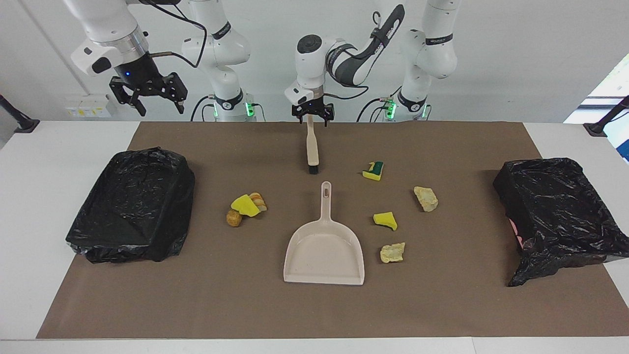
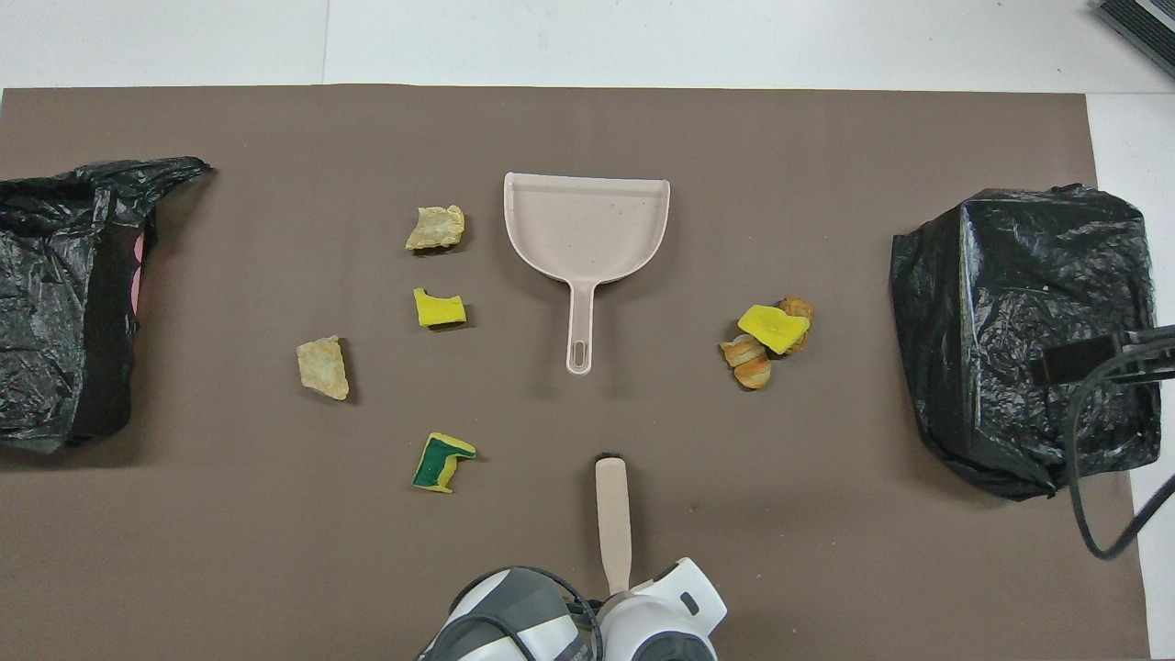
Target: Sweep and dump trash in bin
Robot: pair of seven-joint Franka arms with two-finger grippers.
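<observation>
The trash lies on the brown mat: a green-backed sponge, two pale chunks, a yellow sponge piece, and a heap of yellow sponge and bread lumps. A bag-lined bin stands at the right arm's end, another bin at the left arm's end. The beige brush lies nearest the robots. My left gripper is open, astride the brush's handle end. Raised over the first bin, my right gripper is open and holds nothing.
The beige dustpan lies in the middle of the mat, handle toward the robots, between the heap and the scattered pieces. The mat's edge farthest from the robots runs past the dustpan's mouth.
</observation>
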